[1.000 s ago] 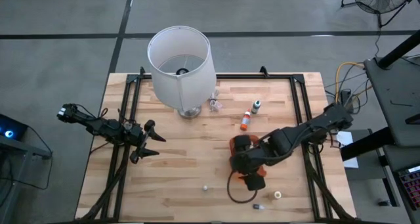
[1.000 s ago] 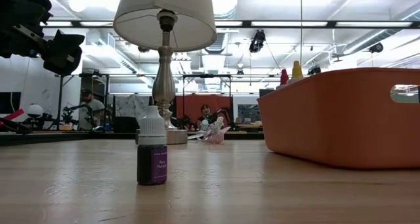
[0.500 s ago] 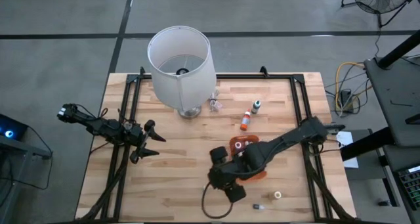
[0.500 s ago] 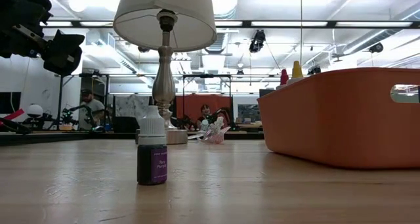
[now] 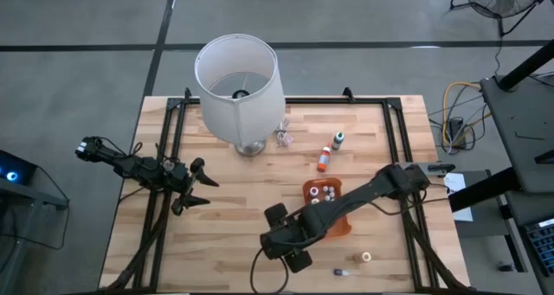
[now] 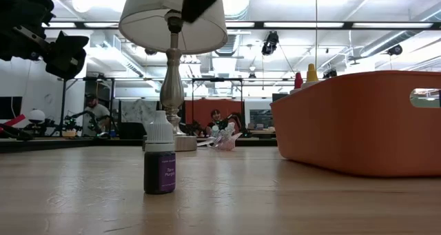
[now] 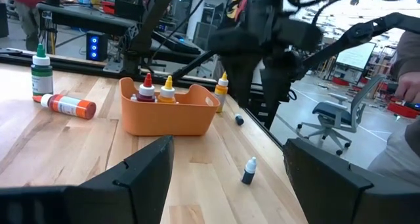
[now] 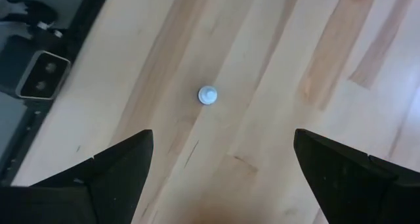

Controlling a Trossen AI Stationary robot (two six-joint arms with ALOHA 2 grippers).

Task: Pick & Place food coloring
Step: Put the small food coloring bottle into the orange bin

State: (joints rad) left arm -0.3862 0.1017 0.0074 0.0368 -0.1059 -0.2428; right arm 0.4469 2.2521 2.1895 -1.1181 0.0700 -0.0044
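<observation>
- My right gripper point(image 5: 279, 243) hangs over the front-centre of the pale wooden slatted table point(image 5: 242, 191), fingers spread wide and empty. Through its wrist camera I look straight down on a small white-capped dropper bottle point(image 8: 207, 95) standing upright on the wood between the two fingers, touching neither.
- In the low view that same bottle point(image 6: 160, 162) shows a dark purple body with a label.
- The small orange oblong plastic tray point(image 5: 327, 207) sits right of centre, partly under my right arm, with several capped food-colouring bottles point(image 5: 325, 192) standing inside; from the left wrist I see red and yellow caps point(image 7: 156, 89) above its rim.
- Behind the tray, an orange bottle with a white cap point(image 5: 323, 160) lies on its side, and a green-capped bottle point(image 5: 338, 140) stands just beside it.
- Near the front edge, a tiny dark bottle point(image 5: 340, 270) lies beside a pale-capped one point(image 5: 366, 257).
- My left gripper point(image 5: 197, 184) waits over the table's left side, fingers wide apart, holding nothing.
- A tall lamp with a white drum shade point(image 5: 237, 83) stands at the back.
</observation>
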